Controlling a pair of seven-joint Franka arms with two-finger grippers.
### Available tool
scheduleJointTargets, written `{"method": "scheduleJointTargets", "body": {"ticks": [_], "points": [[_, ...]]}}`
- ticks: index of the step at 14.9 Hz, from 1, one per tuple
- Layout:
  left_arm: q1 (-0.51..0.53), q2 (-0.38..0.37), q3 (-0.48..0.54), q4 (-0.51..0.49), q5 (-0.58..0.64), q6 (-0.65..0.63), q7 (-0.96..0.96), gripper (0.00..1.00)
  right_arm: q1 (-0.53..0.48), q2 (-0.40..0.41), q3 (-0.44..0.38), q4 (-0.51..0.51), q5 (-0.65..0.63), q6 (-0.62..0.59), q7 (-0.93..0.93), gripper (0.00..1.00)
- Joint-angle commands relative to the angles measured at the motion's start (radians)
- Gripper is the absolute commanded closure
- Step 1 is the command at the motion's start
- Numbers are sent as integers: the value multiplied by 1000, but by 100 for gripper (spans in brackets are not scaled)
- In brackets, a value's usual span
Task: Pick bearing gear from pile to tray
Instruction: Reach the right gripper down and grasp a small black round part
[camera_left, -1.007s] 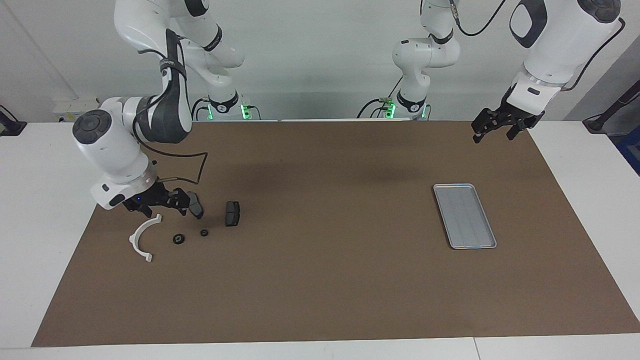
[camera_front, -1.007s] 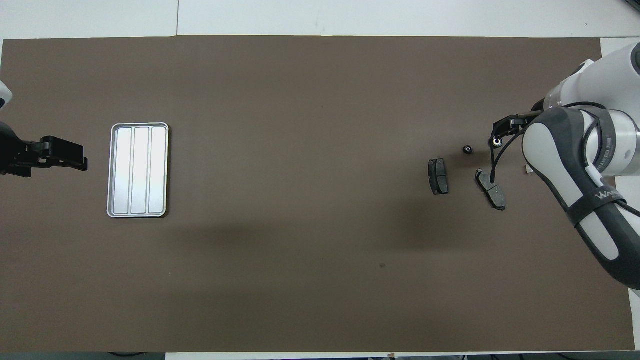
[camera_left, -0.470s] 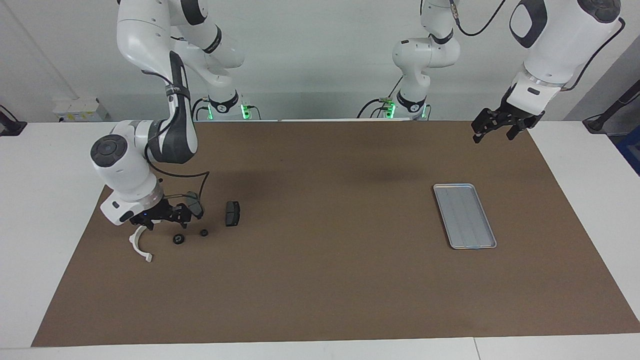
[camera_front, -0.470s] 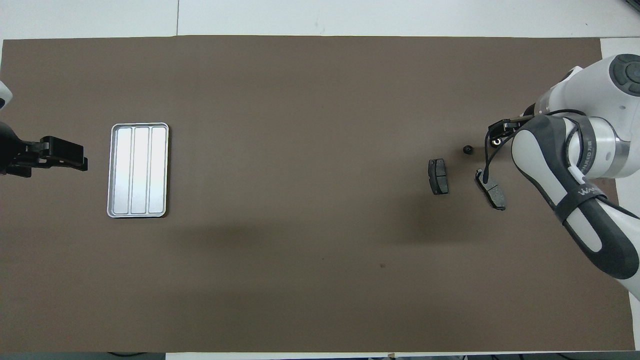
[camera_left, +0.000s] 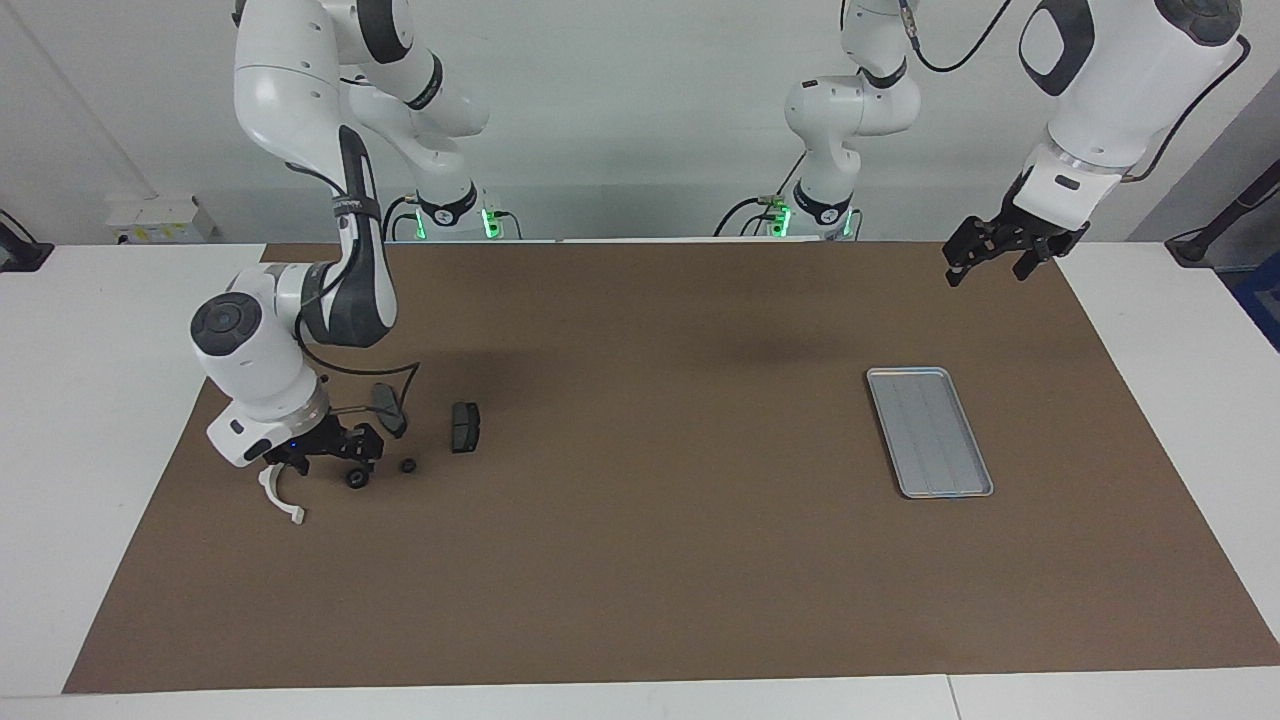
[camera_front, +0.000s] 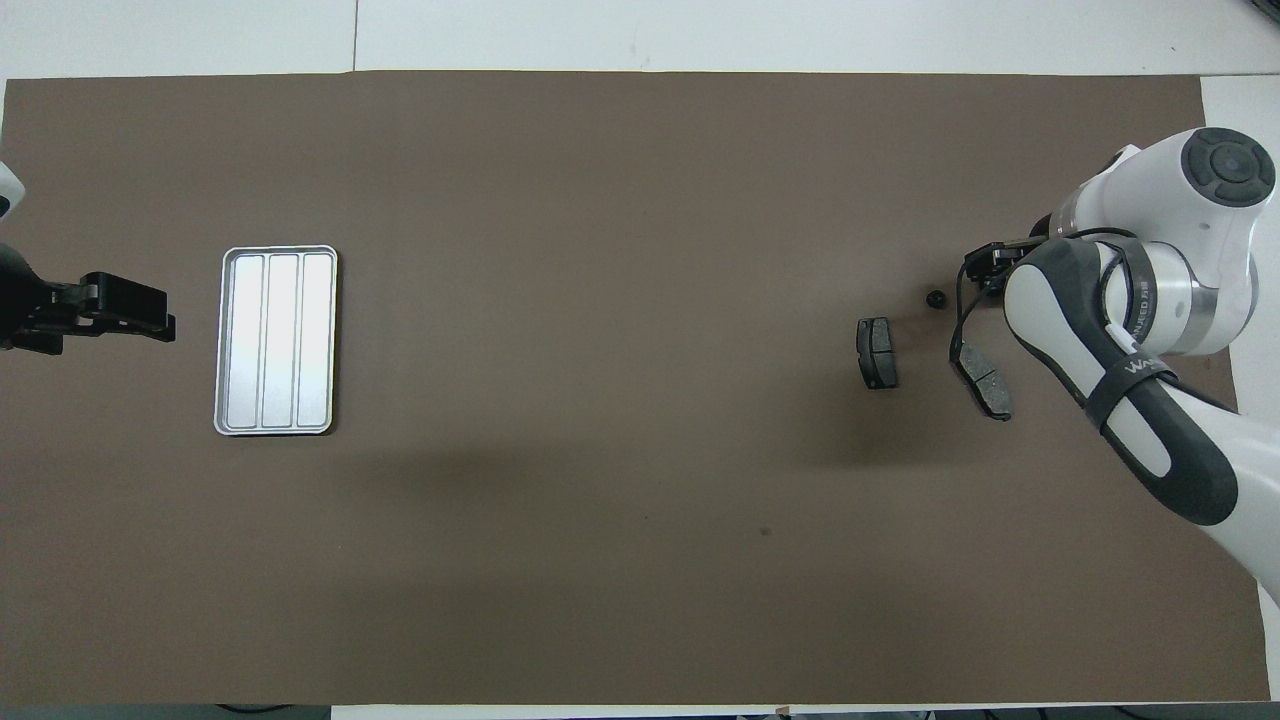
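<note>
Over the pile (camera_left: 400, 440) the right gripper (camera_left: 335, 462) hangs wide, empty; the left gripper (camera_left: 990, 255) (also wide) waits near the tray (camera_left: 928, 432).

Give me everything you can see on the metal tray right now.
The flat rectangular silver-grey metal tray has rounded corners, a low raised rim and lengthwise ridges dividing it into three strips. It lies flat on the brown mat toward the left arm's end of the table, holding nothing. Nothing touches it.
</note>
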Motion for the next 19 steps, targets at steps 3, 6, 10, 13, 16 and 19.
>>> {"method": "scheduleJointTargets", "body": {"ticks": [3, 6, 10, 13, 16, 19], "points": [[3, -11, -1, -7, 11, 0, 3, 0, -10, 12, 13, -6, -15, 25, -13, 0], [3, -11, -1, -7, 11, 0, 3, 0, -7, 23, 13, -6, -15, 26, -8, 1], [3, -11, -1, -7, 11, 0, 3, 0, -6, 24, 13, -6, -17, 26, -12, 22], [3, -11, -1, -7, 11, 0, 3, 0, -6, 24, 13, -8, -17, 25, -16, 68], [3, -11, -1, -7, 11, 0, 3, 0, -1, 18, 13, -2, -15, 8, -13, 100], [3, -11, -1, -7, 11, 0, 3, 0, 60, -38, 13, 87, -14, -140, 31, 100]]}}
